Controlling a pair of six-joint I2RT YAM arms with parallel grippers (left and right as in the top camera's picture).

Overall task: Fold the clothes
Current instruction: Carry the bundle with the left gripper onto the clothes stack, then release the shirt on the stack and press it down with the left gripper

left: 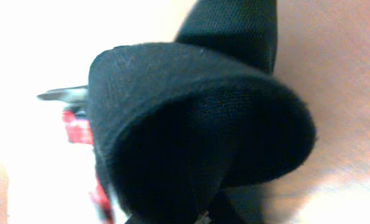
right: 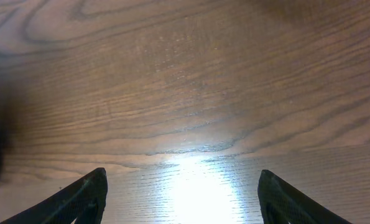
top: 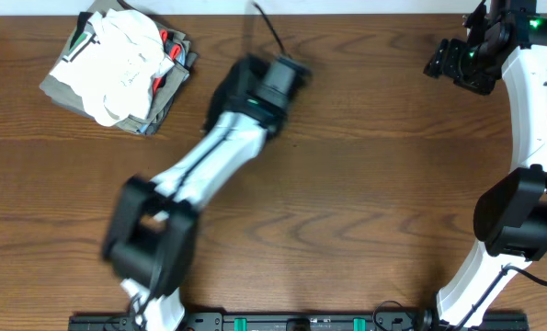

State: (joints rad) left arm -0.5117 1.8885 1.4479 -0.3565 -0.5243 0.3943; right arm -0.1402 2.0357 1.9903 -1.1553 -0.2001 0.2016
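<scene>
Left wrist view is filled by the clothes (left: 197, 124), bunched right against the left gripper (top: 280, 75) — its fingers are hidden, closed on the cloth. The right gripper (right: 181, 173) is seen wide open over the bench (right: 172, 74), well apart.

overhead we look straight down on the whole table (top: 365, 184). our left wrist view sits tight against the clothes (left: 197, 124) — our right wrist view faces the same wood, close ahead of the right gripper (right: 181, 177).

Robot lab workstation, wood-grain table (top: 365, 184), 2 white-and-black arms (top: 535, 92) mounted at its edge, folded garment stack (top: 117, 64).
</scene>
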